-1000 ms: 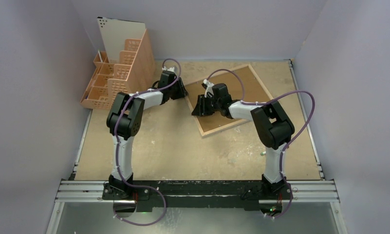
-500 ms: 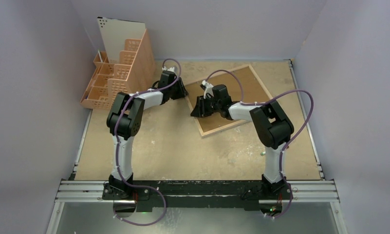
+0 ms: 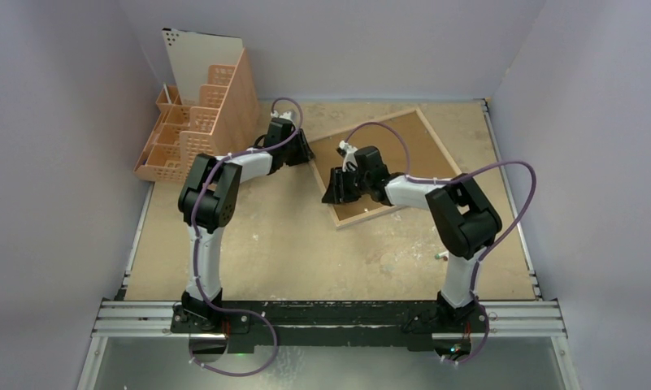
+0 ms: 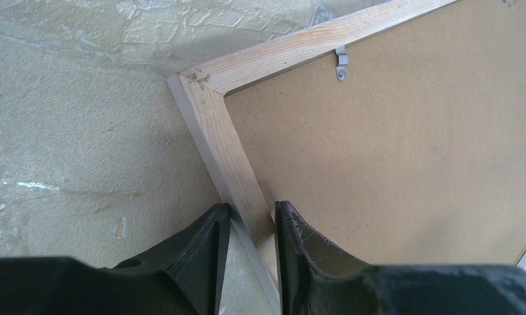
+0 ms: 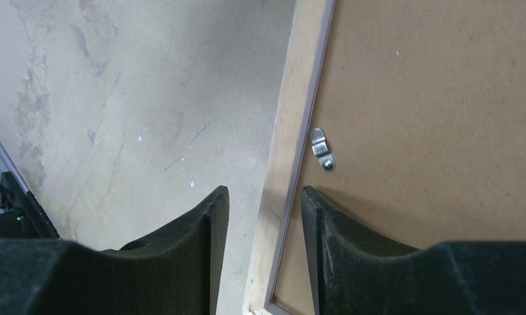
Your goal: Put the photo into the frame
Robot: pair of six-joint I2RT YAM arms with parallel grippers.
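The frame (image 3: 362,216) lies back-up on the table at a slant, its light wood rim (image 4: 220,131) around a brown hardboard backing sheet (image 3: 411,150). My left gripper (image 4: 252,209) is shut on the rim just below the frame's left corner, one finger on the outer edge and one on the inner. My right gripper (image 5: 264,191) straddles the rim (image 5: 298,98) near the front corner, open, with a gap showing on the outer side. A small metal clip (image 5: 322,149) sits on the backing ahead of it. The photo is not visible in any view.
An orange plastic organiser (image 3: 196,130) stands at the back left with a white sheet (image 3: 200,57) upright in it. Another clip (image 4: 341,62) holds the backing at the far rim. The table surface (image 3: 289,244) is worn tan board between purple walls.
My right gripper has slid a little toward the frame's front corner and its jaws have spread slightly. The left gripper and the frame have stayed put.
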